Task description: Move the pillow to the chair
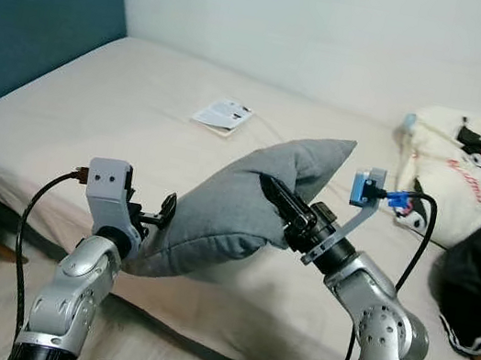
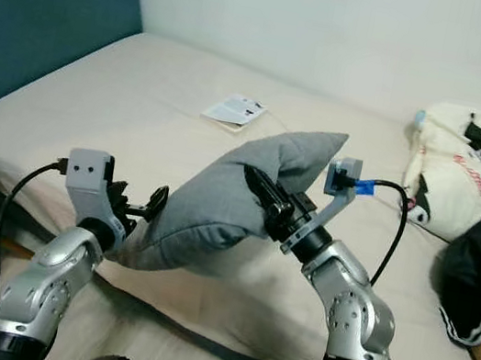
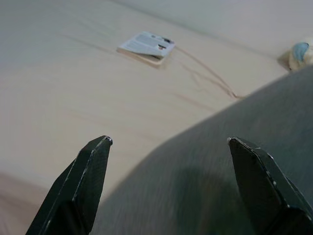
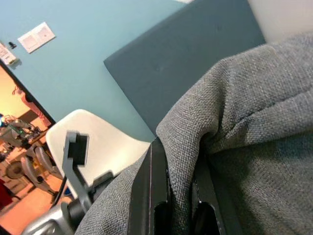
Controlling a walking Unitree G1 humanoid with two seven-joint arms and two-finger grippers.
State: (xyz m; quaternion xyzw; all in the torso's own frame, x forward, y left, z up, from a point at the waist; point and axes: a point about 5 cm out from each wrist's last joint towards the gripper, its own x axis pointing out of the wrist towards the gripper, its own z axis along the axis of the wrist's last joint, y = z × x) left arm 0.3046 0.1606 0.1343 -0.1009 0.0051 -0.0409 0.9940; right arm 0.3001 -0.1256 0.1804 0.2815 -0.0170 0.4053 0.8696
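While our right gripper [image 1: 277, 196] pinches a fold of the grey pillow [image 1: 236, 207] above the bed [image 1: 123, 103], its fingers clenched on the fabric, our left gripper [image 1: 152, 216] props the pillow's seven o'clock end, fingers [image 3: 83, 186] spread. The right wrist view adds the white chair [image 4: 105, 142] beyond the pillow; the left wrist view adds the booklet [image 3: 146, 45] on the mattress.

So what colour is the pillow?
The pillow is plain grey, with a woven look; the right wrist view shows it best.
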